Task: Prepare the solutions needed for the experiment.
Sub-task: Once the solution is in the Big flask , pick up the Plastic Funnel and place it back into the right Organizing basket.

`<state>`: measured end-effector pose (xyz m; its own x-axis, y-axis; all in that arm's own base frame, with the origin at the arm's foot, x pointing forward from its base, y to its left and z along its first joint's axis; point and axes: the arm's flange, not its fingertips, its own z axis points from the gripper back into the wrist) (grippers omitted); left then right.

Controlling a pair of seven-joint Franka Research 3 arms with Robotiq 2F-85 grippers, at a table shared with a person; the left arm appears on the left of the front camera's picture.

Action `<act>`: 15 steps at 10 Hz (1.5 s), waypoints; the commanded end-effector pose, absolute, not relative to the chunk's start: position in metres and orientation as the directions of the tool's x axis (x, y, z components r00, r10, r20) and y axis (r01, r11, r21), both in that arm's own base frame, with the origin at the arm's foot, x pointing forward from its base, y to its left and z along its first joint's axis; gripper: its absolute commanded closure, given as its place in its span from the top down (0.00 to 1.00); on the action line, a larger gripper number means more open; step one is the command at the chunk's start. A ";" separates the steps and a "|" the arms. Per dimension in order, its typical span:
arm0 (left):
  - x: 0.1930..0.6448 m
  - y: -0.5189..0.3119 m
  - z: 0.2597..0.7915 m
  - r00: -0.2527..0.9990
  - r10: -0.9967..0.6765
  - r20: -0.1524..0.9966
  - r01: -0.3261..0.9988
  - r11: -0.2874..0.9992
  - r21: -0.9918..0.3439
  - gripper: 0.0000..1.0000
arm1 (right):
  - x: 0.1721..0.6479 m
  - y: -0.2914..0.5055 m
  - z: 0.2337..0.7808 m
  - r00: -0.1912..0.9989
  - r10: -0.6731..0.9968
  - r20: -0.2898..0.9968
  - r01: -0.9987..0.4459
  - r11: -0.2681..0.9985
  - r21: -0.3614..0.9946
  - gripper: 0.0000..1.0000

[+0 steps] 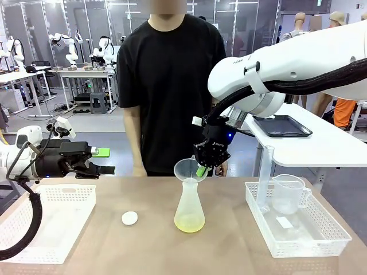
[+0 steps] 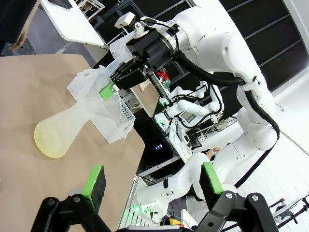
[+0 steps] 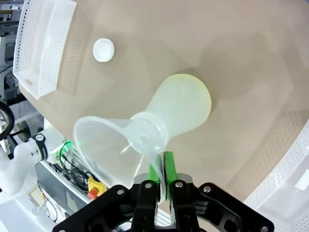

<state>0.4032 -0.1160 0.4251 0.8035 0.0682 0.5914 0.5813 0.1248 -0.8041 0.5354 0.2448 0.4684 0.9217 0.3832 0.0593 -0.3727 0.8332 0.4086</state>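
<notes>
Tan table (image 1: 229, 255) carries the flask (image 1: 189, 211) right below the right gripper (image 1: 201, 170), white disc (image 1: 130, 217) to its left, left basket (image 1: 49, 215) beyond, right basket (image 1: 301, 245) opposite.

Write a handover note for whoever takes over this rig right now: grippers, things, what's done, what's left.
Right gripper: shut on the rim of the funnel, which sits in the neck of the flask.
Left gripper: open, empty, hovering above the left basket.
The flask stands mid-table with a shallow layer of yellow-green liquid. A white disc lies on the table to its left.
Jug and tall cylinder stand in the right basket.
Done: some liquid is in the flask.
Left: probably lift the funnel off, or pour in more.
</notes>
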 end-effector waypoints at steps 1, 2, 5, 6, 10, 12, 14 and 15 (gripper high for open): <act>0.404 -0.117 0.427 0.806 0.083 0.585 0.577 0.105 -0.810 1.00 | 0.536 0.246 0.474 0.933 0.358 0.043 -0.343 0.845 0.409 0.00; 0.404 -0.117 0.427 0.806 0.083 0.585 0.577 0.105 -0.810 1.00 | 0.536 0.246 0.474 0.933 0.358 0.042 -0.342 0.843 0.416 0.00; 0.404 -0.117 0.427 0.806 0.083 0.585 0.577 0.105 -0.810 1.00 | 0.533 0.247 0.481 0.938 0.339 0.069 -0.332 0.829 0.450 0.01; 0.404 -0.117 0.427 0.806 0.083 0.585 0.577 0.105 -0.810 1.00 | 0.530 0.246 0.486 0.940 0.332 0.079 -0.332 0.830 0.448 0.01; 0.404 -0.117 0.427 0.806 0.083 0.585 0.577 0.105 -0.810 1.00 | 0.512 0.244 0.514 0.939 0.323 0.119 -0.343 0.838 0.425 0.01; 0.404 -0.117 0.427 0.806 0.083 0.585 0.577 0.105 -0.810 1.00 | 0.501 0.246 0.524 0.938 0.325 0.120 -0.344 0.836 0.427 0.01; 0.404 -0.117 0.427 0.806 0.083 0.585 0.577 0.105 -0.810 1.00 | 0.489 0.246 0.531 0.941 0.323 0.100 -0.334 0.845 0.417 0.01; 0.404 -0.117 0.427 0.806 0.083 0.585 0.577 0.105 -0.810 1.00 | 0.484 0.246 0.535 0.943 0.315 0.106 -0.330 0.850 0.410 0.01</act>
<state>0.4032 -0.1160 0.4250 0.8036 0.0682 0.5913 0.5811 0.1248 -0.8042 0.4954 0.2445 0.5338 0.9296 0.3476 0.1222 -0.3657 0.8295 0.4221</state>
